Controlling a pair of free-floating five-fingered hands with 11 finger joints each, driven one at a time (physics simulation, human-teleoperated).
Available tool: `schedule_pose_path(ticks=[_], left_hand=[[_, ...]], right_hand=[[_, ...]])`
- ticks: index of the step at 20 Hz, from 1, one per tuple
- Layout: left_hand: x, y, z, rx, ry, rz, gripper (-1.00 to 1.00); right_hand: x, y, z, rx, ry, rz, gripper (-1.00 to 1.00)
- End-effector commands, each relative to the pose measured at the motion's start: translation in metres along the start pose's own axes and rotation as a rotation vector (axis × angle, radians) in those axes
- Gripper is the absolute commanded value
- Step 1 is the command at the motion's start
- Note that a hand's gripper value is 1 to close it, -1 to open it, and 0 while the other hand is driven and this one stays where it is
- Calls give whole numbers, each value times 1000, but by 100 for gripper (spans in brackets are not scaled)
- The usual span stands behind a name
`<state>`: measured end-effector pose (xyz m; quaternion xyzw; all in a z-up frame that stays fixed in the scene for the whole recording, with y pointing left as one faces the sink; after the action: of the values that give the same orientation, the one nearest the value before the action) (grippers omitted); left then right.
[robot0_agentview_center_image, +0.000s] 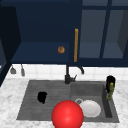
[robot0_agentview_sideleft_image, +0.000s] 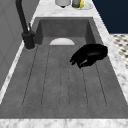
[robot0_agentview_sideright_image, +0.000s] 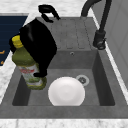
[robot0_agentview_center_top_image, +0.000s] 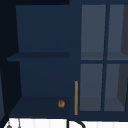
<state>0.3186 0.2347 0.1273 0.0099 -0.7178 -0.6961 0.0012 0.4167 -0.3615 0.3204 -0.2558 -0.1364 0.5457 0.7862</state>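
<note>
My right hand (robot0_agentview_center_image: 110, 80) hangs over the right end of the sink basin, fingers curled round a green bottle (robot0_agentview_center_image: 110, 92) with a yellow cap. The right side view has this hand (robot0_agentview_sideright_image: 37, 43) gripping the bottle (robot0_agentview_sideright_image: 27, 68) upright above the basin's near corner. Over the ribbed drainboard (robot0_agentview_center_image: 30, 100) floats my left hand (robot0_agentview_center_image: 42, 97), holding nothing. From the left side its fingers (robot0_agentview_sideleft_image: 78, 60) are loosely bent, a little above the board. A white plate (robot0_agentview_center_image: 90, 108) lies on the basin floor beside the drain (robot0_agentview_sideright_image: 82, 79).
A large red ball (robot0_agentview_center_image: 67, 115) floats close to the front camera. The black faucet (robot0_agentview_center_image: 67, 75) stands behind the sink's middle. Above, an open dark blue cabinet holds a small brown object (robot0_agentview_center_top_image: 61, 103) on its lower shelf, next to an orange door handle (robot0_agentview_center_top_image: 76, 97).
</note>
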Motion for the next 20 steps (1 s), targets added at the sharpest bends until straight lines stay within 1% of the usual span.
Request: schedule_pose_path(ticks=[1,8,11,15,17,19,20], left_hand=[[0,0,0,0,0,0,0],[0,0,0,0,0,0,0],[0,0,0,0,0,0,0],[0,0,0,0,0,0,0],[0,0,0,0,0,0,0],[0,0,0,0,0,0,0],[0,0,0,0,0,0,0]], right_hand=[[30,4,7,-28,-8,-8,100],[85,25,8,-69,12,-9,100],[107,46,-8,-90,45,14,100],[128,76,-13,-101,68,39,100],[143,91,-22,-109,60,29,100],[149,95,-32,-118,50,60,100],[150,99,-38,-118,47,65,100]])
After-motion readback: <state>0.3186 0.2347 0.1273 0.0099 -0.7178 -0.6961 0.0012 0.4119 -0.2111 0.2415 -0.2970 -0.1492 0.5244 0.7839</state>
